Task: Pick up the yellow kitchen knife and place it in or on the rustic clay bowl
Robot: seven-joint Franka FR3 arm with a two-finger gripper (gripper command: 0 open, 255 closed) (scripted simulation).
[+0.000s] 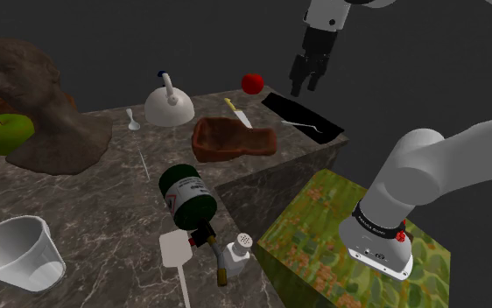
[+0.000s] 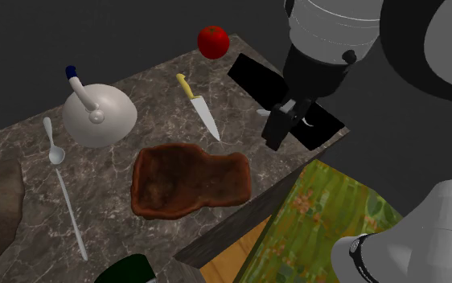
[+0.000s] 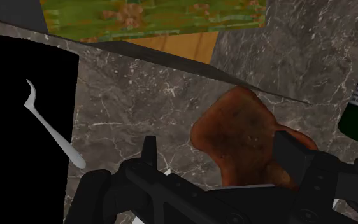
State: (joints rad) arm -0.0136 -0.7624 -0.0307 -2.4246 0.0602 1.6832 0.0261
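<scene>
Yellow-handled with a pale, pointed blade, the knife point(image 2: 198, 107) lies flat on the marble table point(image 2: 128, 84). It sits between the white domed pot point(image 2: 100, 116) and the black tray point(image 2: 248, 76), just beyond the brown clay bowl point(image 2: 188, 181), with its tip towards the bowl.

It looks stiff, slim and light, so weight should be no trouble. The difficulty is how low it lies, which leaves the fingers little to close on. The blade is thin and likely slick, so I judge the thicker handle the better hold. The fingers should close across its width, close to where the blade begins, so the knife does not tip.

The hand point(image 1: 304, 87) hangs in the air above the tray, well clear of the table. Its fingers stand wide apart; it holds nothing and touches nothing.
</scene>
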